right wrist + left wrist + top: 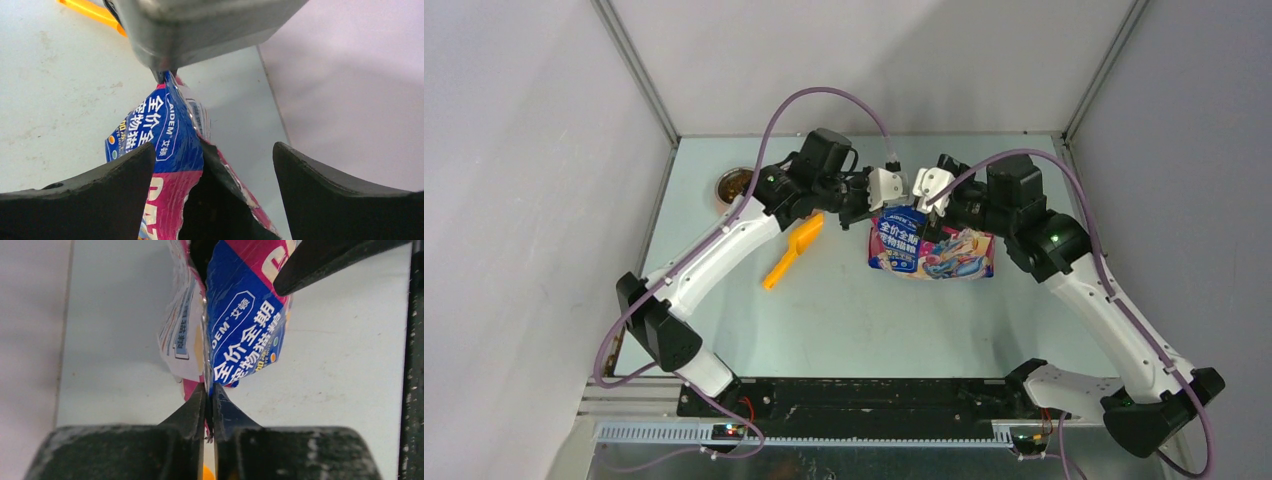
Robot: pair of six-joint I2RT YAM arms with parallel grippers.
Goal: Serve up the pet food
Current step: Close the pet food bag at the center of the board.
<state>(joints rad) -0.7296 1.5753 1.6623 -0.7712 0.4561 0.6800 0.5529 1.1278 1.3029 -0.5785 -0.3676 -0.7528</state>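
Bag of pet food (902, 240) mid-frame — left hand (210, 390) is pinching its edge, right hand (214, 150) is gaping wide over its torn mouth.

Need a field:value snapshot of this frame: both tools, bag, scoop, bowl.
left tool: shut, pinching one edge of the cat food bag
right tool: open, fingers either side of the bag's mouth, not gripping
cat food bag: mouth open with a ragged edge, dark inside; sits between the two tools, toward the back of the table
orange scoop: lying on the table left of the bag, no tool on it
bowl: far left corner, brown contents inside
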